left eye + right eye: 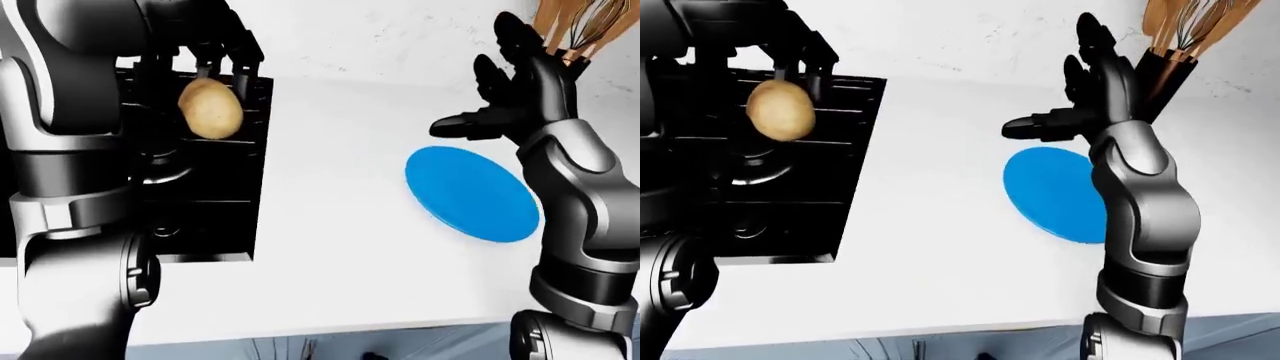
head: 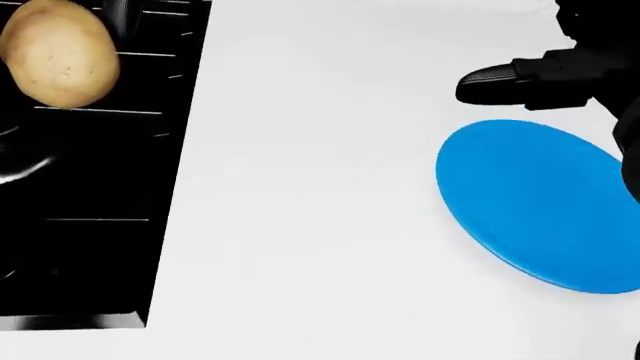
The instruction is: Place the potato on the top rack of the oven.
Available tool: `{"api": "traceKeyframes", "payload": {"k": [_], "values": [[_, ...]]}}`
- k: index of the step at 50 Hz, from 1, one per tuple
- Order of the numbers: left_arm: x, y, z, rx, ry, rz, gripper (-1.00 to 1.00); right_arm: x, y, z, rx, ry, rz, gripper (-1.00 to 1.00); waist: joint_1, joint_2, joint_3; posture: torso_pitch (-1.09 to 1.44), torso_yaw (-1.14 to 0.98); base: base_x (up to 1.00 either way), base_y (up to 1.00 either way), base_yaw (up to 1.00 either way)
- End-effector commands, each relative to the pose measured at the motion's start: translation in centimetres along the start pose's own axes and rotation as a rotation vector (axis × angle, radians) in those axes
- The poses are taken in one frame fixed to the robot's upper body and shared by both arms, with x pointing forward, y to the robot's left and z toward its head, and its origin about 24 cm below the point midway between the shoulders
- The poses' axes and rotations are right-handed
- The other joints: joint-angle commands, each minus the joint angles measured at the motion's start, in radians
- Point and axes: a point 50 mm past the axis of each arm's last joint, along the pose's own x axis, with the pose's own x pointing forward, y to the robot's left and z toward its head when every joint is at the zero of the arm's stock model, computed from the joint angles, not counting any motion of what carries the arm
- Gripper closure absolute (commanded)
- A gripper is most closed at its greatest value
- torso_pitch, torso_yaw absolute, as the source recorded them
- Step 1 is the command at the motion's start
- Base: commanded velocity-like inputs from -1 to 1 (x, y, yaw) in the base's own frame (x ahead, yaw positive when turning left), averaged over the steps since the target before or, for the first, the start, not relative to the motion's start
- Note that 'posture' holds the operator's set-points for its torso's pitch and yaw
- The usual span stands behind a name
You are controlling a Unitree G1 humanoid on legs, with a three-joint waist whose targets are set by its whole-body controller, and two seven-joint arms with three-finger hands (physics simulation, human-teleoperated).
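With the left hand (image 1: 215, 56) gripping the potato (image 1: 210, 109) at upper left over the black stove (image 1: 215, 202), and the right hand (image 1: 520, 90) spread empty, maintain firm closure while locating the unseen oven.

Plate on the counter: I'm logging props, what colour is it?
The plate is plain solid blue, with no pattern; the head view shows it best.

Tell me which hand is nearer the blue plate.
Right. The right hand hovers open just above the blue plate; the left hand holds the potato over the stove.
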Motion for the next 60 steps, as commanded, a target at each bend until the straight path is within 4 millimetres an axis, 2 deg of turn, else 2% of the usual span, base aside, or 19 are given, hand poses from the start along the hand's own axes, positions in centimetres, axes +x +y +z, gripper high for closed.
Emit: {"api": "traceKeyframes", "payload": {"k": [1,9,12,14,15,16,18,19,21,25,32,40,42,44,45,48,50,56,60], "values": [[-1.2,2.0,1.3,0.050,-0.029,0.094,0.93,-0.1,-0.6,1.5,-0.012,-0.067,-0.029,-1.00,-0.007,0.015,-0.026,0.00,0.00,0.00,0.00,0.00],[-1.2,2.1,1.3,0.052,-0.022,0.089,0.94,-0.2,-0.5,1.7,-0.013,-0.069,-0.029,-1.00,0.002,-0.016,-0.003,0.00,0.00,0.00,0.00,0.00],[-1.2,2.1,1.3,0.050,-0.025,0.094,0.94,-0.2,-0.5,1.6,-0.015,-0.068,-0.028,-1.00,0.008,-0.065,-0.015,0.00,0.00,0.00,0.00,0.00],[-1.2,2.2,1.3,0.051,-0.023,0.090,0.94,-0.1,-0.5,1.6,-0.015,-0.067,-0.027,-1.00,0.013,-0.017,0.008,0.00,0.00,0.00,0.00,0.00],[-1.2,2.2,1.2,0.050,-0.023,0.091,0.94,-0.1,-0.5,1.6,-0.014,-0.067,-0.028,-1.00,0.013,-0.029,0.001,0.00,0.00,-0.02,0.00,0.00],[-1.2,2.2,1.2,0.048,-0.022,0.092,0.94,-0.1,-0.5,1.6,-0.015,-0.067,-0.027,-1.00,0.010,0.002,-0.018,0.00,0.00,-0.16,0.00,0.00],[-1.2,2.2,1.2,0.050,-0.022,0.091,0.94,-0.1,-0.5,1.6,-0.016,-0.066,-0.027,-1.00,-0.004,0.100,-0.035,0.00,0.00,-0.30,0.00,0.00],[-1.2,2.2,1.2,0.050,-0.022,0.092,0.94,-0.1,-0.5,1.5,-0.016,-0.065,-0.027,-1.00,0.008,0.067,-0.041,0.00,0.00,-0.41,0.00,0.00],[-1.3,2.3,1.3,0.051,-0.022,0.091,0.94,-0.1,-0.5,1.5,-0.017,-0.065,-0.027,-1.00,0.022,0.066,-0.067,0.00,0.00,-0.48,0.00,0.00],[-1.1,2.2,1.4,0.054,-0.024,0.086,0.95,-0.1,-0.6,1.6,-0.016,-0.068,-0.027,-1.00,0.020,0.040,-0.067,0.00,0.00,-0.51,0.00,0.00],[-1.0,2.6,1.7,0.061,-0.031,0.084,0.94,-0.1,-0.5,1.5,-0.014,-0.067,-0.025,-1.00,-0.015,0.029,-0.068,0.00,0.00,-0.50,0.00,0.00],[-2.2,6.1,3.3,0.065,-0.060,0.133,0.95,-0.1,-0.6,1.6,-0.017,-0.068,-0.026,-1.00,-0.035,-0.007,-0.056,0.00,0.00,-0.51,0.00,0.00],[-2.2,6.1,3.3,0.066,-0.060,0.135,0.95,-0.2,-0.6,1.5,-0.017,-0.067,-0.027,-1.00,-0.038,-0.029,-0.048,0.00,0.00,-0.51,0.00,0.00],[-2.0,5.8,3.2,0.065,-0.060,0.135,0.95,-0.2,-0.6,1.6,-0.017,-0.070,-0.029,-1.00,-0.031,-0.093,-0.050,0.00,0.00,-0.25,0.00,0.00],[-2.0,5.7,3.1,0.065,-0.060,0.133,0.95,-0.2,-0.7,1.6,-0.017,-0.070,-0.033,-1.00,-0.039,-0.078,0.003,0.00,0.00,0.00,0.00,0.00],[-1.9,5.4,2.8,0.063,-0.052,0.132,0.95,-0.1,-0.6,1.5,-0.019,-0.070,-0.032,-1.00,-0.019,-0.091,-0.024,0.00,0.00,0.00,0.00,0.00],[-1.9,5.3,2.7,0.060,-0.052,0.131,0.95,-0.1,-0.6,1.5,-0.018,-0.070,-0.033,-1.00,-0.007,-0.088,-0.016,0.00,0.00,0.00,0.00,0.00],[-1.7,4.9,2.5,0.062,-0.046,0.125,0.95,0.0,-0.7,1.4,-0.040,-0.068,-0.043,-1.00,-0.035,-0.043,0.006,0.00,0.00,0.00,0.00,0.00],[-1.8,5.0,2.5,0.063,-0.046,0.128,0.95,0.0,-0.7,1.4,-0.041,-0.070,-0.045,-1.00,-0.052,0.010,0.016,0.00,0.00,0.00,0.00,0.00]]}}
